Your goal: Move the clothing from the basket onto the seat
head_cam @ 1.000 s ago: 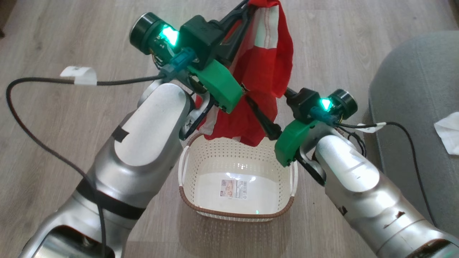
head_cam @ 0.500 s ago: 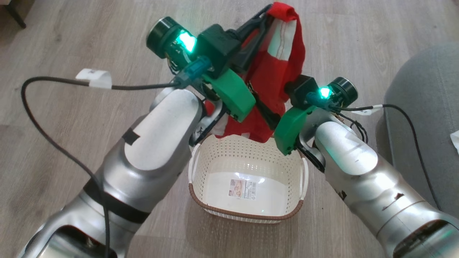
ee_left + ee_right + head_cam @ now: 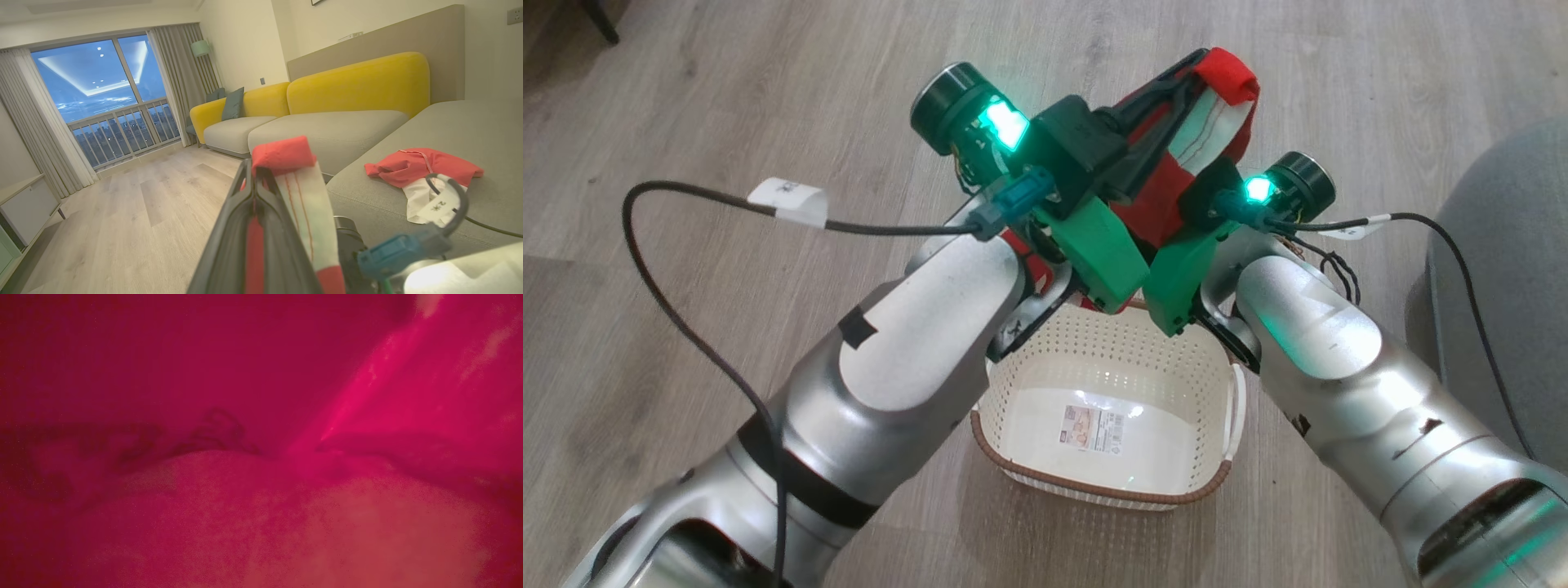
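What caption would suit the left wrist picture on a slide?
Left gripper clamps a red-and-white garment; red and white clothes lie on the seat.

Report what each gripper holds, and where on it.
Left gripper: the red-and-white garment, pinched at its folded top edge. Right gripper: buried in the red fabric with its fingers hidden, so its hold cannot be told.

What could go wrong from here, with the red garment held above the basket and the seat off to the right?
1. The left gripper pinches only a fold of the red-and-white garment; it may slip before reaching the seat.
2. Red cloth covers the right wrist view, so any grip by that arm is hard to check; fabric may snag at release.
3. The green wrist housings nearly touch above the basket; swinging right could make them bump.
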`<state>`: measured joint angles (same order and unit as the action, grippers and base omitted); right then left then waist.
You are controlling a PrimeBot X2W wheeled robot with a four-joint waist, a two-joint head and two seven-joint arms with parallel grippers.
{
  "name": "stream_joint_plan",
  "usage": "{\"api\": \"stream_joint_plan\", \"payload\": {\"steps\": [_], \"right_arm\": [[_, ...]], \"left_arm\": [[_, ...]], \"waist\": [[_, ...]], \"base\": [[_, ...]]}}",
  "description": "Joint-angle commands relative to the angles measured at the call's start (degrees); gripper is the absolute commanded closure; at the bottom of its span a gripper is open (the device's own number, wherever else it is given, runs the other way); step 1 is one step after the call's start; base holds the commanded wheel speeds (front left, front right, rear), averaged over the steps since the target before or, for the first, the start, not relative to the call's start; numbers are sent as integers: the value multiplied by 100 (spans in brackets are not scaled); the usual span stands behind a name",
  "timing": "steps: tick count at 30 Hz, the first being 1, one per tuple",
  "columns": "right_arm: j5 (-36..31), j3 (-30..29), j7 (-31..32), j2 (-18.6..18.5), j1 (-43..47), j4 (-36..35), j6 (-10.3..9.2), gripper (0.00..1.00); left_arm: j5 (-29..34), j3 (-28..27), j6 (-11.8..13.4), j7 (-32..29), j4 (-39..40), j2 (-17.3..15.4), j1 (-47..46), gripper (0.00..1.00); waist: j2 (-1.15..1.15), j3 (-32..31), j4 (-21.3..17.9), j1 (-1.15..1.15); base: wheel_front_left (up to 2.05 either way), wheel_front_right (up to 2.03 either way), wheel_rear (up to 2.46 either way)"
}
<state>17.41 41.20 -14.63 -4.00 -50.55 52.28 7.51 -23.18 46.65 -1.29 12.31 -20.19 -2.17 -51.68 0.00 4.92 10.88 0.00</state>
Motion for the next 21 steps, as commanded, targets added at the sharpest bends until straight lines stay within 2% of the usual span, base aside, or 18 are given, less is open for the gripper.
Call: {"api": "stream_joint_plan", "payload": {"steps": [1, 3, 4, 5, 12, 19, 20, 21], "right_arm": [[41, -1, -37, 112, -182, -134, -2, 0], [71, -22, -37, 112, -193, -118, -2, 0], [84, -28, -37, 112, -202, -107, -2, 26], [115, -26, -37, 112, -204, -93, -2, 100], [214, -157, -37, 112, -146, -67, -2, 100], [67, -400, -37, 112, -34, -99, -2, 100], [48, -442, -37, 112, -33, -114, -2, 100], [27, -477, -37, 112, -34, -139, -2, 100]], "left_arm": [[-31, -160, 33, 51, 212, -72, -413, 100], [-64, -95, 47, 64, 231, -71, -416, 100], [-83, -61, 47, 71, 239, -71, -418, 100], [-122, -1, 53, 89, 260, -71, -420, 100], [-182, 59, 125, 133, 174, -76, -422, 100], [-179, 21, 167, 181, 25, -149, -375, 100], [-196, 20, 152, 185, 1, -153, -366, 68], [-215, 7, 139, 193, -10, -155, -359, 21]], "waist": [[0, 6, 17, 0], [0, 14, 47, 0], [0, 14, 62, 0], [0, 8, 92, 0], [0, -8, 97, 0], [0, 26, -82, 0], [0, 34, -109, 0], [0, 46, -138, 0]], "base": [[0, 0, 0], [0, 0, 0], [0, 0, 0], [0, 0, 0], [0, 0, 0], [0, 0, 0], [0, 0, 0], [0, 0, 0]]}}
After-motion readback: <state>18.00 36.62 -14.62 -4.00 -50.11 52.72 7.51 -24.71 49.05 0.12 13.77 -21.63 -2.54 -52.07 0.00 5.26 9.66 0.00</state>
